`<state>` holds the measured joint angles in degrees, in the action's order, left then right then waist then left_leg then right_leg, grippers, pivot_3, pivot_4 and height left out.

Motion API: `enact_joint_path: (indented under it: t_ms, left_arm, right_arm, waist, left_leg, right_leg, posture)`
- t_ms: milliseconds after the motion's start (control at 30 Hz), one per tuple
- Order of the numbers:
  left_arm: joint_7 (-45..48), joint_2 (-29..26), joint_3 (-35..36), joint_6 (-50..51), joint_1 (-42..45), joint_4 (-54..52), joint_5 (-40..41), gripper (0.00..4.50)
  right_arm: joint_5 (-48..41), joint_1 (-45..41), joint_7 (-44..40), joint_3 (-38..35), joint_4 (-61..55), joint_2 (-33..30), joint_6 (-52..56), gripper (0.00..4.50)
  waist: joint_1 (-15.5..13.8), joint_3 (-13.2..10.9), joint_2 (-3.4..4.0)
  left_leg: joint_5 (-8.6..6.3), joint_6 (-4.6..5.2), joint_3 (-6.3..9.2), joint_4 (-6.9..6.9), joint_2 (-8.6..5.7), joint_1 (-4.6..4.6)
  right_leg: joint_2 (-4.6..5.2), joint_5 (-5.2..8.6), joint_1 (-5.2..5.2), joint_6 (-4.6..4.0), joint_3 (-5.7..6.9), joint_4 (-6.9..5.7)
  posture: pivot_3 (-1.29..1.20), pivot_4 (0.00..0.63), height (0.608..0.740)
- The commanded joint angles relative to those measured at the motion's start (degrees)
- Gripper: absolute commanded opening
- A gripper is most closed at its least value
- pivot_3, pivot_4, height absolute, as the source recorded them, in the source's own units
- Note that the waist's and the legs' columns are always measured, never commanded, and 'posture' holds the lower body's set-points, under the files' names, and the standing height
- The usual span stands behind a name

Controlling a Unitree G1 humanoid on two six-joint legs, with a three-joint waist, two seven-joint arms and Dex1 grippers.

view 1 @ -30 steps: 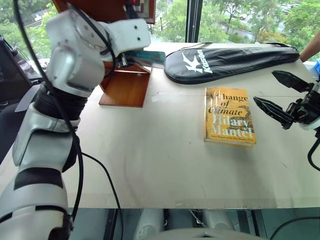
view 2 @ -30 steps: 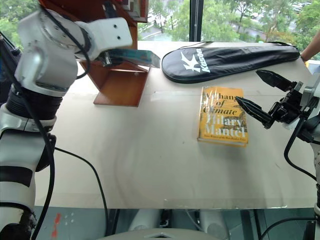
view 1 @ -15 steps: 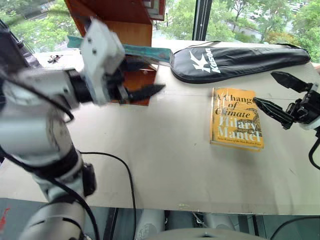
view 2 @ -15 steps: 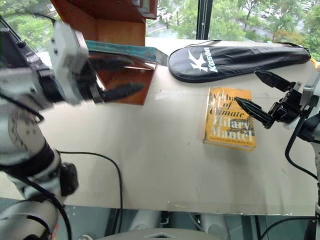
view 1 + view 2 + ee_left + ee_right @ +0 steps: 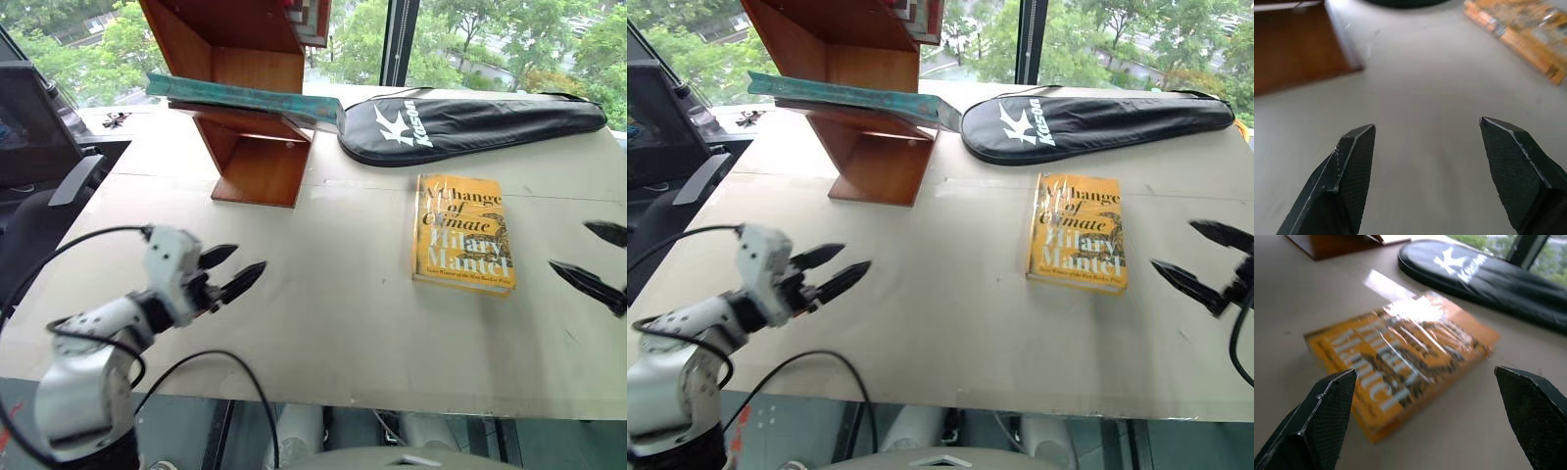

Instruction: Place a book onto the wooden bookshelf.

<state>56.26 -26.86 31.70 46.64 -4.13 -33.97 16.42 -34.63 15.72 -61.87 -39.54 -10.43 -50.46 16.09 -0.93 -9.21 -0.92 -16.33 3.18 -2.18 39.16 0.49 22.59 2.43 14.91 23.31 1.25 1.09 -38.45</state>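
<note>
The teal-green book [image 5: 245, 96] lies flat on the middle board of the wooden bookshelf [image 5: 257, 168] at the table's far left, and its right end juts past the board. My left gripper [image 5: 235, 269] hovers low over the table's front left, open and empty, well short of the shelf. In the left wrist view its fingers [image 5: 1352, 161] stand wide apart over bare table. My right gripper [image 5: 1205, 259] is open at the table's right edge, just right of the yellow book [image 5: 462, 233]. The right wrist view looks over that book [image 5: 1400, 352].
A black racket bag [image 5: 470, 116] lies across the back right of the table. A dark screen and a chair arm [image 5: 73, 181] stand off the table's left side. More books [image 5: 312, 20] sit on the shelf's upper level. A cable [image 5: 211, 367] loops over the front edge.
My left gripper has drawn back from the shelf and sunk to the front left, empty, while the teal-green book stays on the board. The right gripper moved out to the right.
</note>
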Motion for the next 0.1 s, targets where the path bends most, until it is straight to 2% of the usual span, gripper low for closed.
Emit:
enact_joint_path:
  t_ms: [33,100]
  left_arm:
    - [1.01,-2.69,1.22,-5.08,-2.73,2.19,2.92,3.48]
    - [0.58,-3.53,0.49,-6.53,-3.49,3.2,4.25,3.48]
  right_arm:
    - [1.82,2.8,-2.32,-3.94,0.53,-0.92,-2.45,4.5]
    - [2.5,3.66,-2.71,-3.84,0.71,-0.75,-3.02,4.5]
  waist:
    - [0.06,0.01,0.02]
    - [0.09,0.02,0.03]
  left_leg:
    - [-0.01,0.02,-0.01,0.0,0.0,-0.02]
    - [-0.02,0.04,-0.04,0.0,0.0,-0.04]
  right_leg:
    - [0.01,0.01,-0.01,-0.03,0.0,0.02]
    - [0.06,0.02,-0.02,-0.23,0.0,0.02]
  posture:
    - [0.0,0.15,0.74]
    - [0.0,0.15,0.74]
